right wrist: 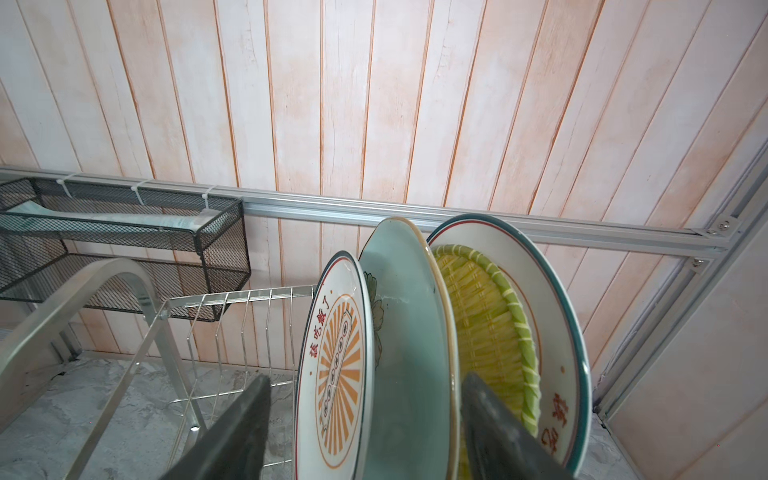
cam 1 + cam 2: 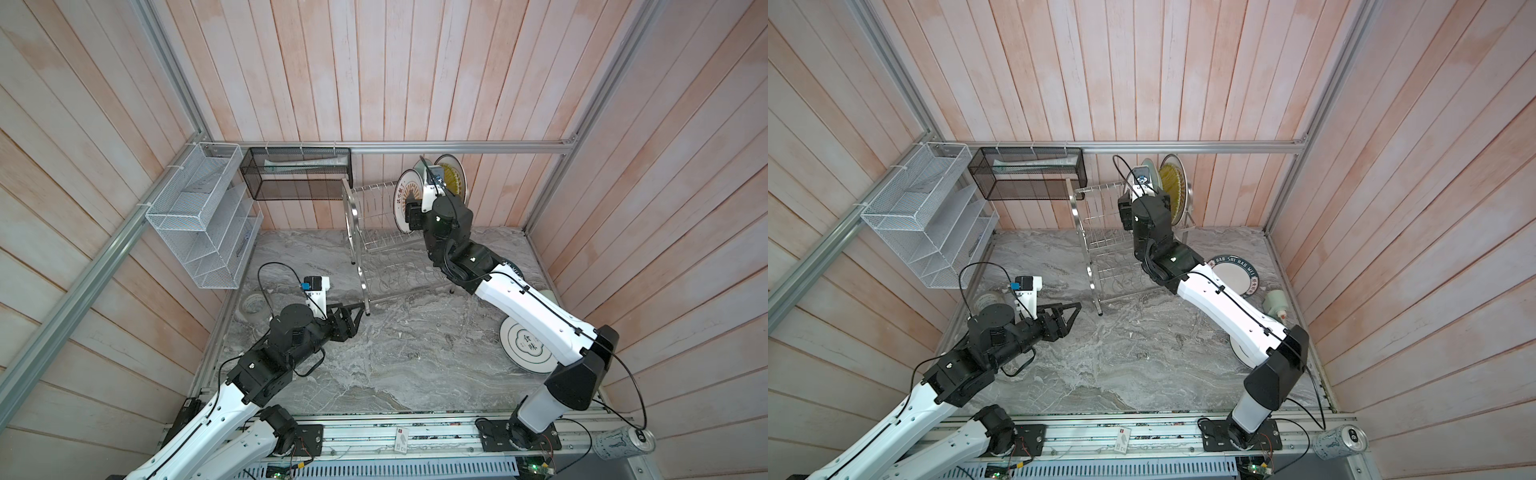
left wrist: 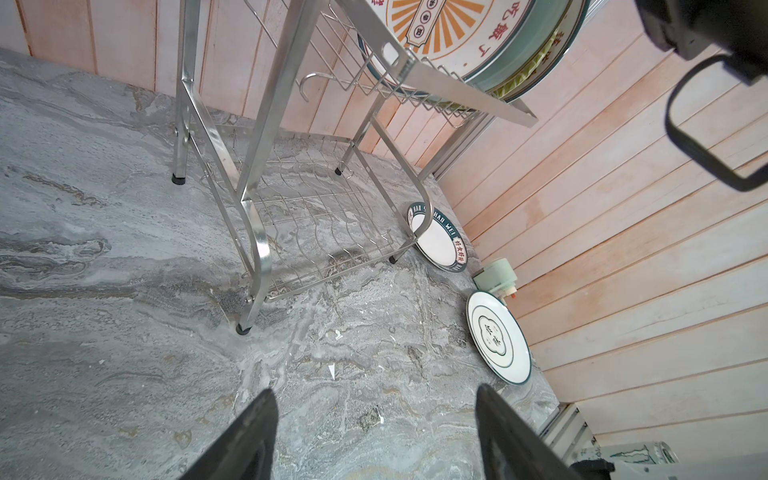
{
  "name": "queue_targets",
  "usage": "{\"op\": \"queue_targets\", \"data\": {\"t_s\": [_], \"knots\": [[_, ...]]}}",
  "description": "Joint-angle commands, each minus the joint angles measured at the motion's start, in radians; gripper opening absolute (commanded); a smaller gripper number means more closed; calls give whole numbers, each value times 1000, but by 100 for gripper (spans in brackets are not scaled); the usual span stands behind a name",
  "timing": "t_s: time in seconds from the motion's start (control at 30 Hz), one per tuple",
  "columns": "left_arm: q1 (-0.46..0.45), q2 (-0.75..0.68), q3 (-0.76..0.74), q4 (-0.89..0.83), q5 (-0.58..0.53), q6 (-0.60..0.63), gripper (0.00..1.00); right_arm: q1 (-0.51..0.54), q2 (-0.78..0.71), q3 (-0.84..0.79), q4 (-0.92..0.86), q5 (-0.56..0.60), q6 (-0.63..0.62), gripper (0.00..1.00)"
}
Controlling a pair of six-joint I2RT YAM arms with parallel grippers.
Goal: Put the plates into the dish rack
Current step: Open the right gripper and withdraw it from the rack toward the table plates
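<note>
The dish rack (image 2: 365, 232) stands at the back of the marble table. Its upper tier holds several plates on edge: a white orange-sunburst plate (image 1: 336, 374), a pale green plate (image 1: 407, 332), a yellow woven-look plate (image 1: 486, 324) and a white plate with red characters (image 1: 552, 332). My right gripper (image 1: 365, 378) is open, its fingers on either side of the sunburst and pale green plates. On the table at the right lie a lettered dark-green-rim plate (image 2: 1235, 272) and a cloud-outline plate (image 2: 525, 347). Over the table, near the rack's front foot, my left gripper (image 3: 376, 390) hangs open and empty.
A white mesh organizer (image 2: 203, 220) and a black mesh basket (image 2: 297, 174) hang on the back-left walls. A grey tape roll (image 2: 254, 305) lies behind my left arm. A pale green bottle (image 2: 1277, 303) lies by the right wall. A can (image 2: 1341, 442) rests on the front rail.
</note>
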Motion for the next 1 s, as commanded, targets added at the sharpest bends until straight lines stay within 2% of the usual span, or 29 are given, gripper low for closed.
{"op": "queue_targets", "data": {"t_s": [0.0, 0.23, 0.57, 0.77, 0.97], "knots": [[-3, -5, 1, 43, 15, 19, 76, -1, -59, -41, 45, -36, 25, 73], [-3, -26, -3, 55, -1, 24, 76, -1, -166, -122, 86, -66, 38, 73], [-3, -43, -23, 99, -20, 18, 76, -11, -322, -262, 107, -44, 12, 73], [-2, -29, -31, 138, -32, 20, 76, -68, -433, -333, 72, -62, 39, 72], [-3, -21, -60, 177, -17, 24, 76, -182, -531, -408, 3, -110, 101, 72]]}}
